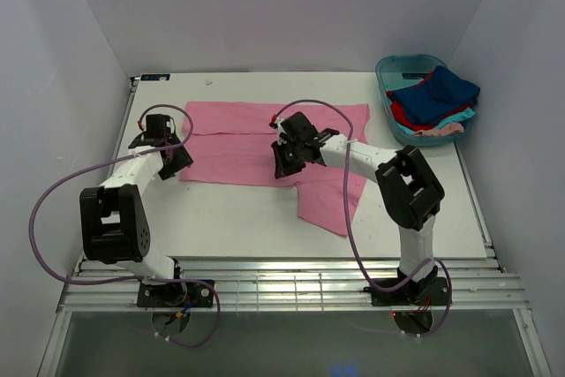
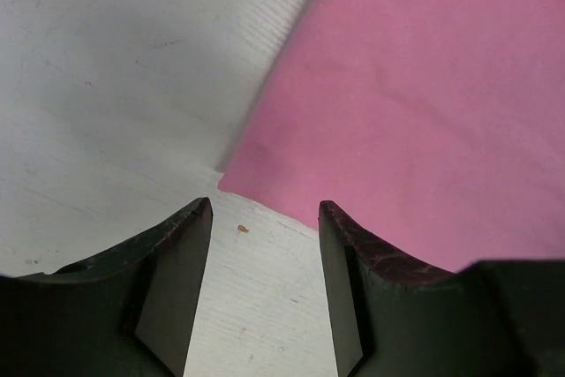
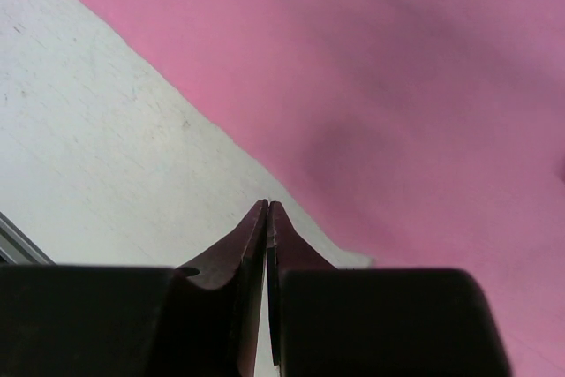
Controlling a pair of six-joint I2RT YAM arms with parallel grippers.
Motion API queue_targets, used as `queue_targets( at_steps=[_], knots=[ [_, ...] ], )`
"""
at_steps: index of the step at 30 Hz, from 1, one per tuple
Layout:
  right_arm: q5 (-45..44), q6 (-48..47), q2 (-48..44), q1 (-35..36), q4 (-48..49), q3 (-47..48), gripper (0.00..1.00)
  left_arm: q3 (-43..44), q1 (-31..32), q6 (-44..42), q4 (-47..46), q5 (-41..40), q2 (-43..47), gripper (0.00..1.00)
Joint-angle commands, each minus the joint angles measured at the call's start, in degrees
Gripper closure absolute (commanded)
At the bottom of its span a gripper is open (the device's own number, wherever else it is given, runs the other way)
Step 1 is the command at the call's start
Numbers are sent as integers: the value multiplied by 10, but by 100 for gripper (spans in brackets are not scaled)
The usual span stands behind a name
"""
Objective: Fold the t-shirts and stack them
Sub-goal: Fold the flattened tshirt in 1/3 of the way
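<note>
Bright, even light; soft shadows; pink t-shirt [image 2: 424, 86] edge blurred.

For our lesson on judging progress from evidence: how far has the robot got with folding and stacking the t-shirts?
Done: nothing stacked yet. In hand: the pink t-shirt lies spread out, seemingly partly folded, with the open left gripper at its corner and the shut right gripper over its edge. Left: the other shirts, heaped unfolded in the teal tub.

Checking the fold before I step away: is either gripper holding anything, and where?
Left gripper open, holding nothing. Right gripper shut at the edge of the pink t-shirt; no cloth visibly pinched.
</note>
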State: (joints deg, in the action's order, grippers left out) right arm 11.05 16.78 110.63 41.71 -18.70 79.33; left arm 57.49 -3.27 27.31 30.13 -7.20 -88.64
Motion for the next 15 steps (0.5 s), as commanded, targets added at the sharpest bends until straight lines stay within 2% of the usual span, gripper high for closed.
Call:
queue_targets(
  at_steps=[1, 10, 15],
  knots=[
    [19, 21, 37, 19, 19, 42, 92, -16, -3, 13, -19, 19, 10, 38],
    [8, 19, 80, 35, 22, 68, 92, -41, -3, 11, -81, 29, -10, 41],
    [-3, 15, 79, 36, 15, 60, 92, -48, -3, 7, -93, -11, -2, 42]
  ],
)
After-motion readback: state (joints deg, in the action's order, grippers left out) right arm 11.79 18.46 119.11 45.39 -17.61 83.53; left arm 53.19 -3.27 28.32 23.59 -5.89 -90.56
